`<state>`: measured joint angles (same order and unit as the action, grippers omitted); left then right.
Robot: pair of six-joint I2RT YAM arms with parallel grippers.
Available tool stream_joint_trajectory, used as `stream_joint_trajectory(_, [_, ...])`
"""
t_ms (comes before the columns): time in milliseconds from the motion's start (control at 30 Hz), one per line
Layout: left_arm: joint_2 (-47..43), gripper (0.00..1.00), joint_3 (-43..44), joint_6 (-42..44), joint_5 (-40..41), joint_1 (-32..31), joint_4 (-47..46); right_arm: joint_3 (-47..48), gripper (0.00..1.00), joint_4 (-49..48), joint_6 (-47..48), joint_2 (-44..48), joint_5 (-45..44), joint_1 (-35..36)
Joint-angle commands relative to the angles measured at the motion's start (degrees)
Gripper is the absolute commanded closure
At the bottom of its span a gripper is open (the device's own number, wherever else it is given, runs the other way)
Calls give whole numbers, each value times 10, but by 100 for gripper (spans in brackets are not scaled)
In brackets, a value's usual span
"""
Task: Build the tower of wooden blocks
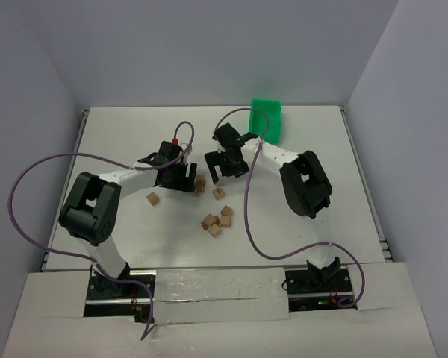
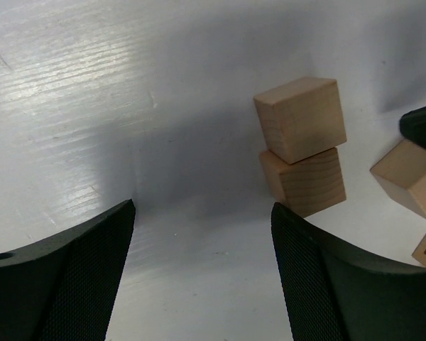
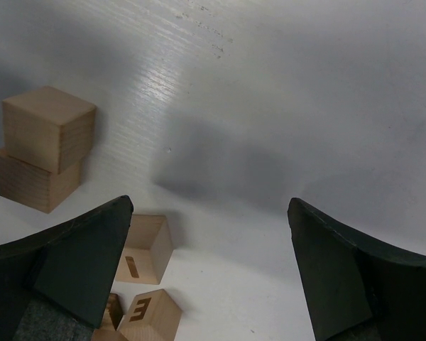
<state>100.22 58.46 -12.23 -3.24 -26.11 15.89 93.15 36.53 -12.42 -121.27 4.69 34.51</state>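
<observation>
The two-block tower (image 1: 200,183) stands mid-frame on the counter (image 1: 321,224), between the two hands. The left hand (image 2: 202,213) is spread wide and empty beside it, and so is the right hand (image 3: 209,206). The third tier seems due next: that calls for grasping a loose wood block (image 1: 219,193) just right of the tower.

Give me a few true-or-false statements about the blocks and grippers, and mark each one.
1. The tower stands two cubes tall. True.
2. The left gripper clamps a cube. False: it is open, with only bare table between its fingers.
3. The green bin sits at the far side of the table. True.
4. The loose blocks lie inside the green bin. False: they lie scattered on the table in front of the arms.
5. The right gripper is shut. False: it is open and holds nothing.
</observation>
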Motion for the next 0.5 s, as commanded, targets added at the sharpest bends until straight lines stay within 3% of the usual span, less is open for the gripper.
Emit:
stream_joint_trajectory(0, [11,17,17,-16,-25,3,-11,-5,2,-16,-9,-3,7,6])
stream_joint_trajectory(467, [37,17,24,-19,-27,14,-13,-3,1,-14,-8,-6,10,6])
